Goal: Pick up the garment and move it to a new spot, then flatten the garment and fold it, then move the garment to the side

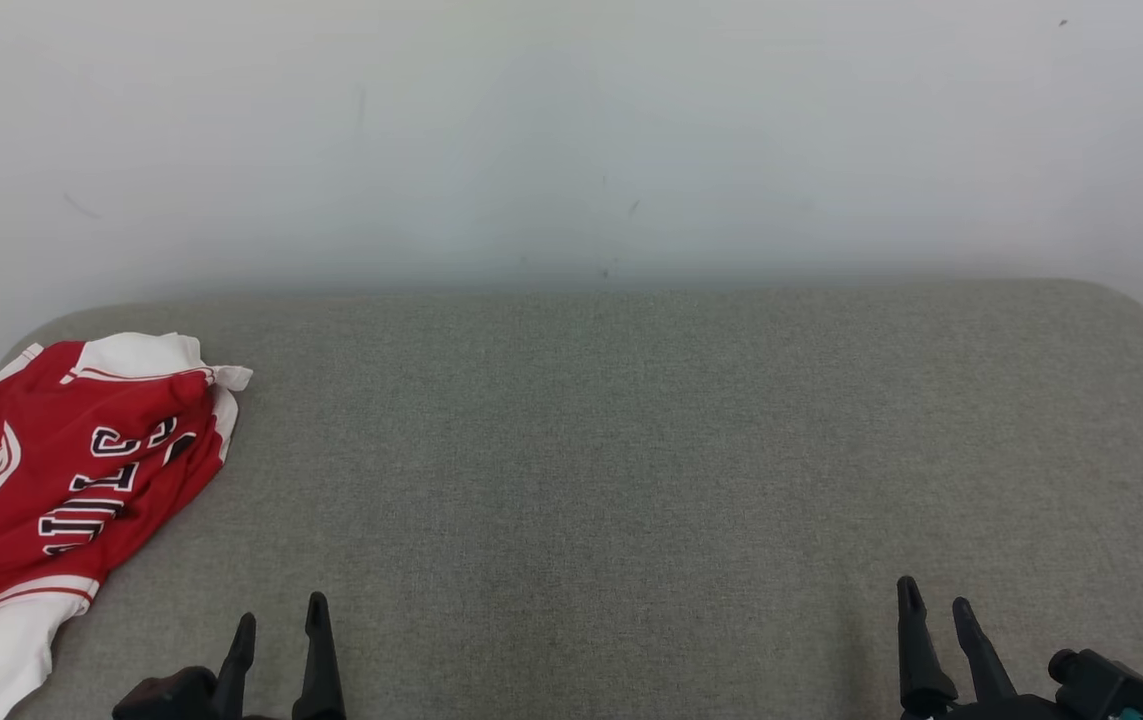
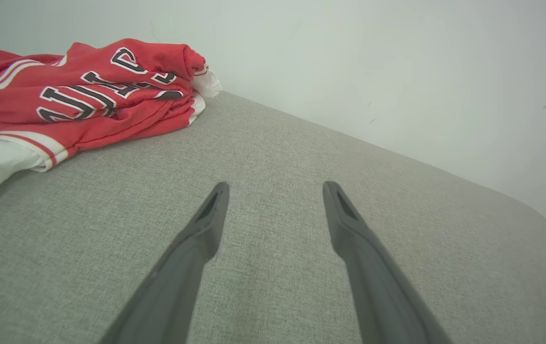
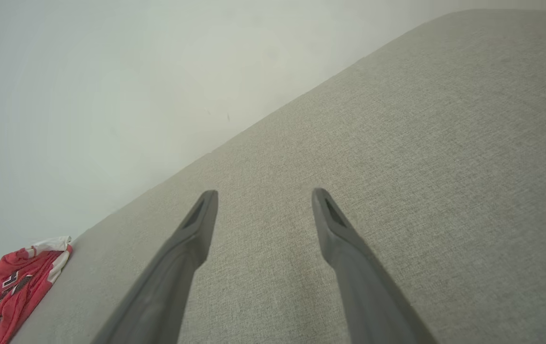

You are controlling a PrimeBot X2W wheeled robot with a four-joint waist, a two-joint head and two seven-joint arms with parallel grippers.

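The red garment (image 2: 10,125) bears black block letters (image 2: 69,98), too creased to read.

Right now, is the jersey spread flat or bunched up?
Bunched up. The jersey lies crumpled at the left end of the grey surface, its lettering broken by folds.

A red garment (image 1: 61,470) lies bunched in a loose, rumpled heap at the far left end of a grey upholstered surface (image 1: 631,450), close to that surface's back edge. It is a sports jersey in bright red cloth with white panels and white stripes. Black block letters outlined in white run across it, broken up by folds. A white part spills toward the surface's front left. It is neither flattened nor folded.
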